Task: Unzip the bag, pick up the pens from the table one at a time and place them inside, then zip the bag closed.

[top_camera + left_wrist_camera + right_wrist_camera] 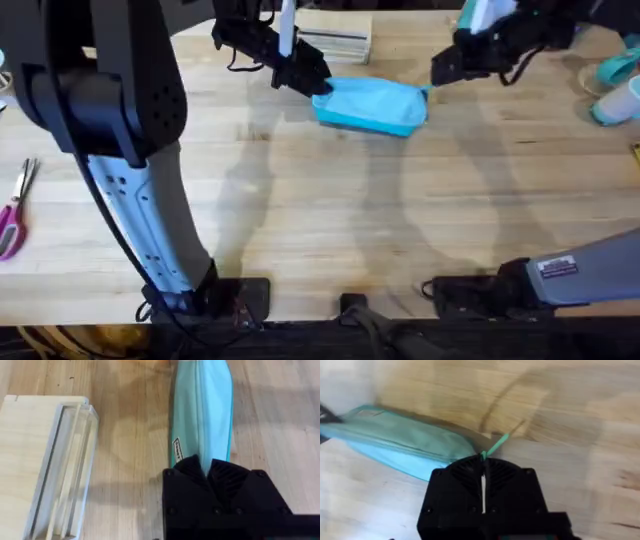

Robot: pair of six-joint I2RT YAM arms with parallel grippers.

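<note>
The turquoise bag [372,104] lies on the table [320,220] at the back centre, and its zip line looks shut in the left wrist view. My left gripper [318,84] is shut on the bag's [202,410] left end. My right gripper [437,74] is at the bag's [405,440] right end, fingers shut. A thin green strip [496,445] sticks out from between them. I cannot tell whether it is a pen or the zip's pull. No pens lie on the table.
A white stacked box [335,40] stands just behind the bag, close to my left gripper, box [50,465]. Pink-handled scissors [14,212] lie at the left edge. Teal and white items [615,85] sit at the far right.
</note>
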